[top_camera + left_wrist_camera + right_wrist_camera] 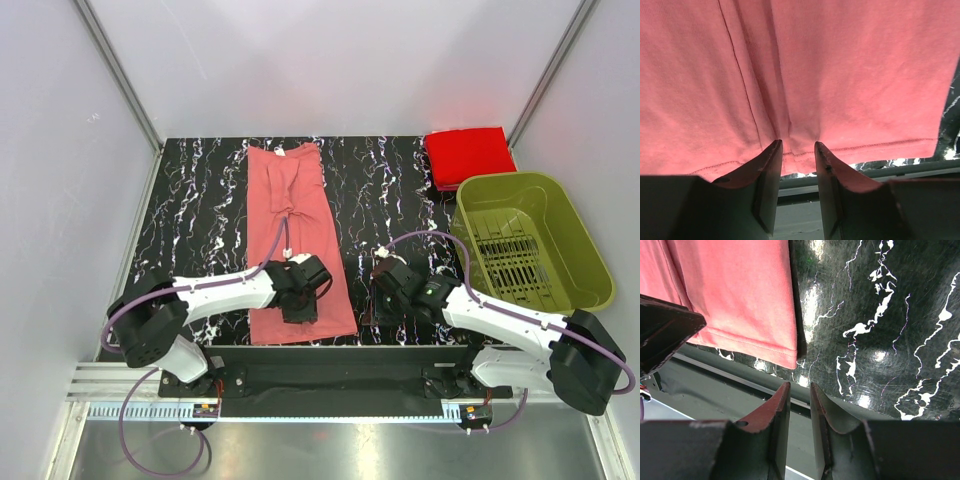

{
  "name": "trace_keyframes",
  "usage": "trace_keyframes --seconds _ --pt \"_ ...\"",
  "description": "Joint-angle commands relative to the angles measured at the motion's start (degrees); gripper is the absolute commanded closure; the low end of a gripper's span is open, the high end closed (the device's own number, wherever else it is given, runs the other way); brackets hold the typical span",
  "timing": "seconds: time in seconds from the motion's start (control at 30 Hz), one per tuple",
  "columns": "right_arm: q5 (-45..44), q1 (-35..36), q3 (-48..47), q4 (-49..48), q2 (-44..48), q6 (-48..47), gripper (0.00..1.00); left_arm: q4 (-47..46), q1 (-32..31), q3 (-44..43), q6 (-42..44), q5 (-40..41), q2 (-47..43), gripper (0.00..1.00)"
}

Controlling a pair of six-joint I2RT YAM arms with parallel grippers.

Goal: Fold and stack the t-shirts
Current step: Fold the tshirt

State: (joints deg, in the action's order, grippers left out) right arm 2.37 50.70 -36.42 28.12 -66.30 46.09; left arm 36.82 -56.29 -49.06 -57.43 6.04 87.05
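Observation:
The salmon-pink t-shirt [295, 225] lies on the black marbled table, folded into a long strip that runs from the back to the near edge. My left gripper [299, 308] is down on its near end. In the left wrist view the left gripper [797, 143] has its tips at the hem of the pink shirt [840, 75], and a pucker of cloth is gathered between them. The red t-shirt [469, 155] sits folded at the back right. My right gripper [384, 298] hovers over bare table right of the pink shirt [740, 295]. This right gripper [800, 385] has its jaws slightly apart and empty.
An olive-green plastic basket [530, 240] stands at the right, just in front of the red shirt. The table's near edge [715, 372] runs right below both grippers. White walls close in the left, back and right sides.

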Motion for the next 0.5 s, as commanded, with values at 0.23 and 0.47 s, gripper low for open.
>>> trace_keyframes --seconds 0.23,0.47 --pt "-1.3 0.5 -1.9 -1.6 -1.0 -0.7 0.71 -3.1 0.0 1.9 -1.1 -1.2 -1.4 0.69" --pt "-1.7 0.5 -1.7 -1.6 -0.8 -0.6 0.71 -4.8 0.0 2.3 -1.0 -2.3 0.3 0.74"
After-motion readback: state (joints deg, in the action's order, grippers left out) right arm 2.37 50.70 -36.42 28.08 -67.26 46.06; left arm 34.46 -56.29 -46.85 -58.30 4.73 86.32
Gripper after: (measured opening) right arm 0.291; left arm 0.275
